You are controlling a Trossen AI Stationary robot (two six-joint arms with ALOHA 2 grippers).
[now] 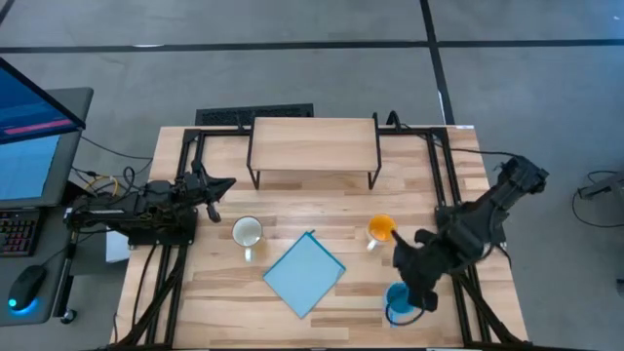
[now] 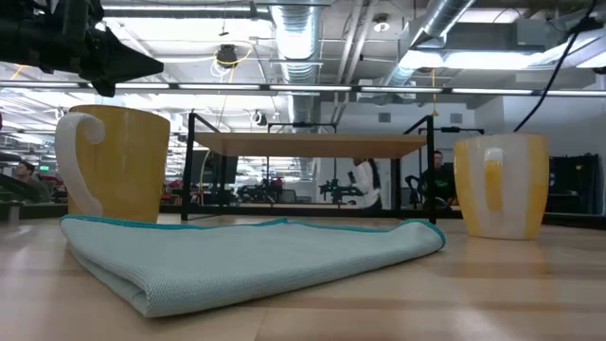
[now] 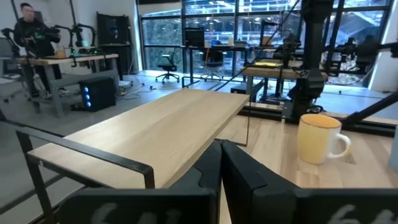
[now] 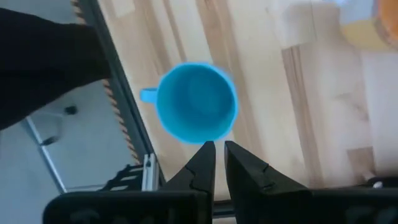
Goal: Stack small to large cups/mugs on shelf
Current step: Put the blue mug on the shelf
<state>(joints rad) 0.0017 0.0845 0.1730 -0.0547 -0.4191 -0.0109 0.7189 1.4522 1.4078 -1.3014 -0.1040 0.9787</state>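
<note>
Right gripper fingers nearly together above blue mug (by table edge), left gripper together beside shelf.

shelf top bare, cloth mid-table

Grey floor, ceiling ducts, big windows, desks w/ chairs.

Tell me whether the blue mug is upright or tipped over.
Upright. The right wrist view looks straight down into the blue mug's round open mouth, with the right gripper above it, jaws nearly shut.
</note>
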